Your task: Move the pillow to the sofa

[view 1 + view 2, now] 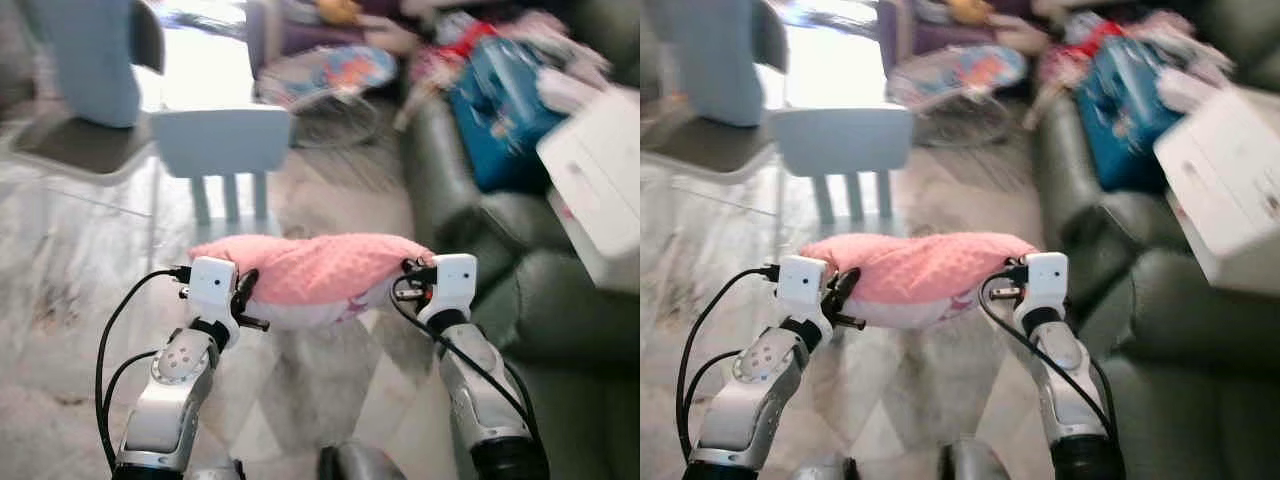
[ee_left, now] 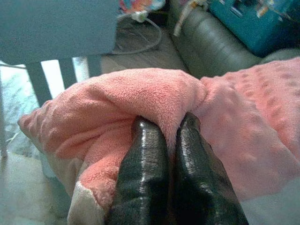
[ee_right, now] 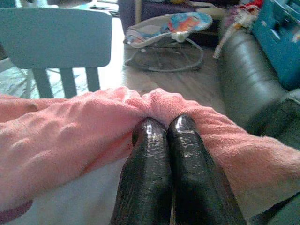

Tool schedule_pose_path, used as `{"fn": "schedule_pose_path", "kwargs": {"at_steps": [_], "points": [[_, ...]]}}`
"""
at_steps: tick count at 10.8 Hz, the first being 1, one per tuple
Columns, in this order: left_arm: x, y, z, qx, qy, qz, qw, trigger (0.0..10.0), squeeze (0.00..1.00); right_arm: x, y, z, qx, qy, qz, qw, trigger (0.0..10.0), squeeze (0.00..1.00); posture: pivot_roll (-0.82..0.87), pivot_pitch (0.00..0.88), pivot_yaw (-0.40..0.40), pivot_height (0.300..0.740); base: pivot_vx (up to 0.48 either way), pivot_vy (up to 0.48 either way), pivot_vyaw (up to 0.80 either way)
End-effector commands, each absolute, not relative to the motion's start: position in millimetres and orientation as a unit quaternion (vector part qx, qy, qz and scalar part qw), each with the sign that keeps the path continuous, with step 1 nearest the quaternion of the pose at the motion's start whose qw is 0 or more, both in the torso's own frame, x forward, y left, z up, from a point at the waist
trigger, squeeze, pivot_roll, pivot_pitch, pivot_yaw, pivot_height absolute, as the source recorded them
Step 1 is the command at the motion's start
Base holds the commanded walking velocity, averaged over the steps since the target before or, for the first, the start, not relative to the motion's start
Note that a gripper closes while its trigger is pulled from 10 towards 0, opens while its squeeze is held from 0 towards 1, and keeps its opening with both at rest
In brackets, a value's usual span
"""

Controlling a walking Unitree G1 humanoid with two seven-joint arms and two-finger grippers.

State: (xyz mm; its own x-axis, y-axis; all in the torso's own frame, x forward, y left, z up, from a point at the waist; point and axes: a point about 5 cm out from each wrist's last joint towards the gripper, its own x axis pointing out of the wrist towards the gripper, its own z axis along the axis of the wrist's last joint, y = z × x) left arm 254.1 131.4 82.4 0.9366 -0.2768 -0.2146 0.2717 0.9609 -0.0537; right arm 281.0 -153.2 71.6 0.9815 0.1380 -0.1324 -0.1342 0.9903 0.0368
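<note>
A pink fleece pillow (image 1: 315, 270) with a white underside hangs in the air between my two arms, above the pale floor. My left gripper (image 2: 168, 129) is shut on the pillow's left end, its black fingers (image 2: 143, 159) pinching a fold of fleece. My right gripper (image 3: 164, 126) is shut on the right end in the same way. The dark green sofa (image 1: 560, 310) stands to the right, its arm (image 1: 440, 160) just beyond the pillow's right end.
A small pale blue chair (image 1: 225, 145) stands straight ahead behind the pillow. A baby bouncer (image 1: 335, 80) sits further back. On the sofa lie a blue box (image 1: 505, 105), a white box (image 1: 600, 180) and other clutter. A grey chair (image 1: 85, 90) is at far left.
</note>
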Motion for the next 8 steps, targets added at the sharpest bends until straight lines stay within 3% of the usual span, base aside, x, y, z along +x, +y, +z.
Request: {"fn": "schedule_pose_path", "kwargs": {"at_steps": [1, 4, 8], "points": [[254.6, 121.2, 88.7, -0.012, 0.093, -0.157, 0.983, 10.0, 0.00, 280.8, -163.9, 72.7, 0.006, 0.065, 0.053, 0.996, 10.0, 0.00, 0.02, 0.081, -0.080, 0.740, 0.000, 0.000, -0.80], [255.2, 122.9, 87.8, -0.011, 0.097, -0.156, 0.983, 10.0, 0.00, 279.6, -162.9, 72.0, 0.008, 0.066, 0.050, 0.997, 10.0, 0.00, 0.02, 0.083, -0.075, 0.740, 0.000, 0.089, -0.80], [255.9, 121.8, 87.8, -0.007, 0.095, -0.160, 0.983, 10.0, 0.00, 279.1, -162.8, 71.6, 0.008, 0.066, 0.047, 0.997, 10.0, 0.00, 0.02, 0.085, -0.071, 0.740, 0.000, 0.467, -0.80]]}}
